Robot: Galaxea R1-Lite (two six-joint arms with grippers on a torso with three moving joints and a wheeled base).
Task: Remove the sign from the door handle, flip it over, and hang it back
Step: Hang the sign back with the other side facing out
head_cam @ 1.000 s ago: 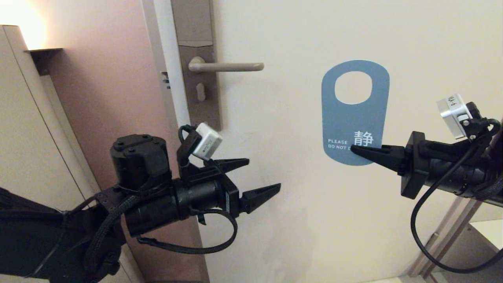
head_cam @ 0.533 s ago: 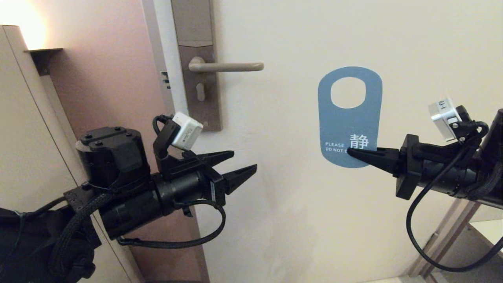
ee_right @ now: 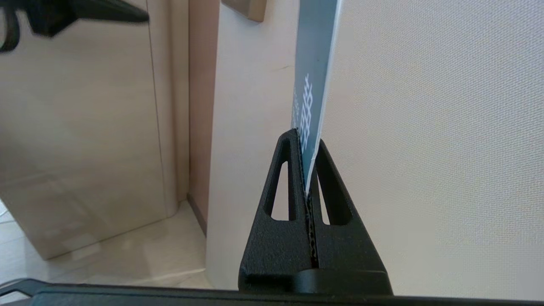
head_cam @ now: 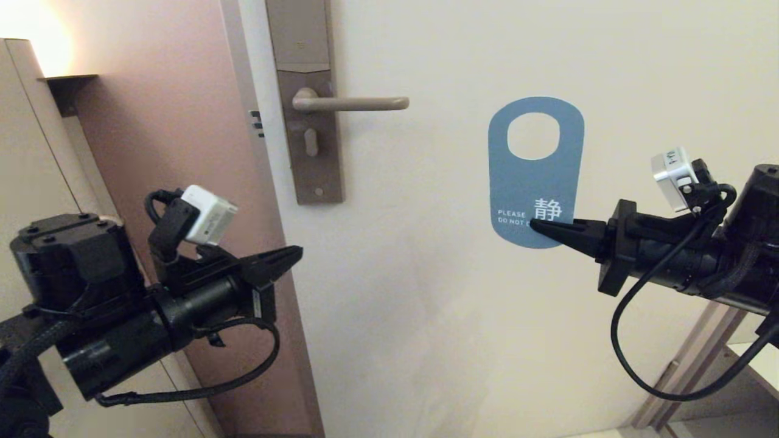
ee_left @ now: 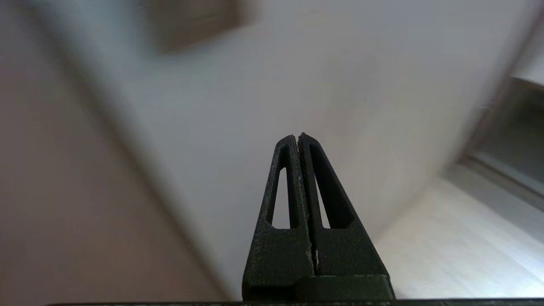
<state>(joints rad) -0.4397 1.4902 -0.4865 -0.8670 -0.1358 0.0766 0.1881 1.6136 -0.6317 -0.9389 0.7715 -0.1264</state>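
Note:
The sign shows its blue "DO NOT DISTURB" side and stands upright, hole at the top, in front of the cream door, well to the right of the door handle. My right gripper is shut on the sign's lower end; in the right wrist view the sign rises edge-on from between the fingers. The handle is bare, a beige lever on its brown-grey plate. My left gripper is shut and empty, low at the left below the handle; it also shows in the left wrist view.
The door's edge and a pinkish-brown wall lie behind the left arm. A beige cabinet stands at far left. A door frame and floor strip show at lower right.
My left arm has pulled back down and to the left, and its gripper has closed from open. My right gripper has shifted the sign slightly left, still held.

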